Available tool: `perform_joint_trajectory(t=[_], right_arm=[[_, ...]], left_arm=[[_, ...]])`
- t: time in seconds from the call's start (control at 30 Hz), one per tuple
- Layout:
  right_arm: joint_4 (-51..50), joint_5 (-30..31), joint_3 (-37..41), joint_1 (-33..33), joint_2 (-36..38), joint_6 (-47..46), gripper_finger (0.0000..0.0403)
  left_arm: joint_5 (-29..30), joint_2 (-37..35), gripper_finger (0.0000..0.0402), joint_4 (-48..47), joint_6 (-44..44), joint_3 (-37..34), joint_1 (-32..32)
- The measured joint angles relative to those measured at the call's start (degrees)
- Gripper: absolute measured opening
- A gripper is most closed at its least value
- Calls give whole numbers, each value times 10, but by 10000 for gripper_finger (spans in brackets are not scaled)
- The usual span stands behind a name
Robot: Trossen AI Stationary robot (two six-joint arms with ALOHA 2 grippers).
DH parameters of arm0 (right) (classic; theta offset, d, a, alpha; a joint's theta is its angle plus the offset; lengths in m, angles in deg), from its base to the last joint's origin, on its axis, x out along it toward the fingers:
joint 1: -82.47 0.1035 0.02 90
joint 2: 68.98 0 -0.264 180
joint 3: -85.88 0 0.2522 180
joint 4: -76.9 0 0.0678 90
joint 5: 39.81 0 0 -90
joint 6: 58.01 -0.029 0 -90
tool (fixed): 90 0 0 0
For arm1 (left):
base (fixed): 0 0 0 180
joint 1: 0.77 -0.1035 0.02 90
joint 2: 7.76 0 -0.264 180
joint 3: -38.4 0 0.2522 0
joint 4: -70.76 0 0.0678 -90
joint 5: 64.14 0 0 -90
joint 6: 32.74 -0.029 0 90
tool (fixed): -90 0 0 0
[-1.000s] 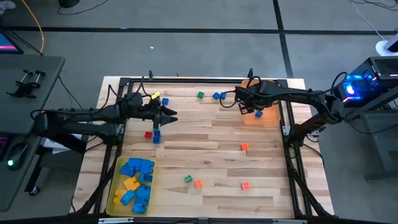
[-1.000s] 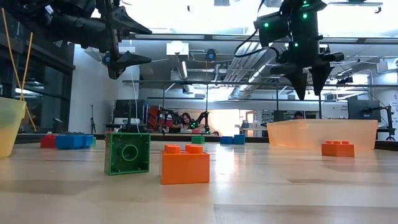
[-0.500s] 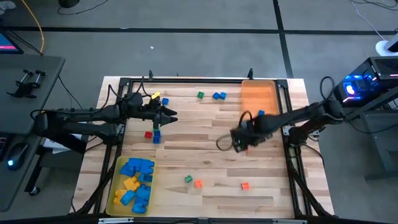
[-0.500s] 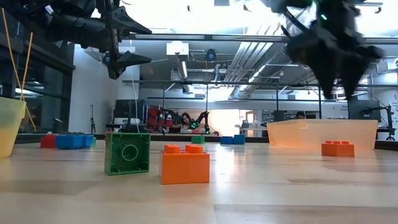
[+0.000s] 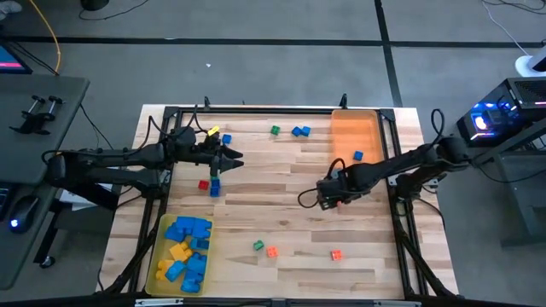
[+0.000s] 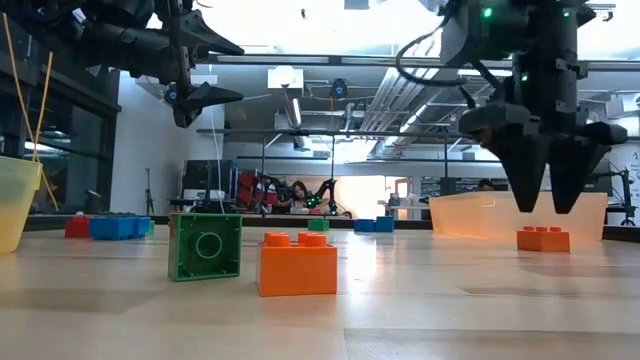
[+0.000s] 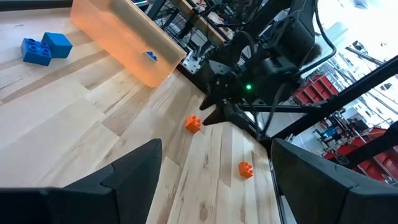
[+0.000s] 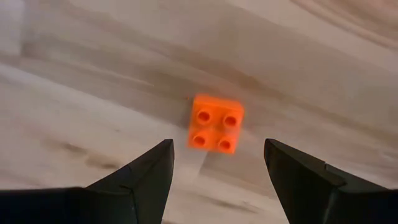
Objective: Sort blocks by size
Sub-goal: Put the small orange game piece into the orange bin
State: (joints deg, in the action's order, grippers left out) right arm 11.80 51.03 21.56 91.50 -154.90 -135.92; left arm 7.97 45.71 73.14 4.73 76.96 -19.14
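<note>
My right gripper (image 5: 329, 195) hangs open, pointing down, just above a small orange block (image 8: 216, 123) that lies studs up on the table (image 5: 281, 213); its fingers stand on either side, clear of it (image 6: 543, 239). My left gripper (image 5: 235, 159) waits open and level over the table's left part, above a blue block (image 5: 214, 186) and a red one (image 5: 203, 184). Nothing is between its fingers (image 7: 216, 144). More small blocks lie scattered: green (image 5: 258, 246), orange (image 5: 272, 251), orange (image 5: 336, 254).
A translucent orange tray (image 5: 345, 128) at the far right holds one small blue block (image 5: 357, 155). A yellow tray (image 5: 157, 256) at the near left holds several blue and yellow blocks. Yellow (image 5: 212, 131), green (image 5: 275, 130) and blue (image 5: 300, 131) blocks lie along the far edge.
My right gripper has swung from over the orange tray toward the table's near edge and come down, tipping until it points straight down over the orange block. The left arm has kept still and no block has moved.
</note>
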Motion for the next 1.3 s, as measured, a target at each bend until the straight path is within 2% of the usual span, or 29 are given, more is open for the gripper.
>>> perform_joint_trajectory(t=[0.4, 0.6, 0.7, 0.77, 0.87, 1.0, 1.07, 1.2, 1.3], right_arm=[[42, -16, 0, -5, -93, 27, 248], [58, -15, -2, -5, -107, 13, 246], [47, -9, -2, -5, -103, -1, 224], [38, -7, -4, -5, -99, -4, 190], [-19, 24, -19, -6, -93, 4, 132], [-110, 70, -78, -22, -60, 31, 135], [-170, 118, -110, -43, -40, 42, 135], [-252, 217, -172, -105, 6, 56, 135], [-282, 253, -183, -168, 22, 81, 135]], left_arm=[[0, 0, 289, 0, 5, 0, 0], [0, 0, 289, 0, 5, 0, 0], [0, 0, 289, 0, 5, 0, 0], [0, 0, 289, 0, 3, 0, 0], [0, 0, 289, -1, -5, 0, 0], [0, 0, 289, -3, -12, 0, 0], [0, 0, 289, -7, -16, 0, 0], [0, 0, 289, -12, -17, 0, 0], [0, 0, 289, -16, -17, 0, 0]])
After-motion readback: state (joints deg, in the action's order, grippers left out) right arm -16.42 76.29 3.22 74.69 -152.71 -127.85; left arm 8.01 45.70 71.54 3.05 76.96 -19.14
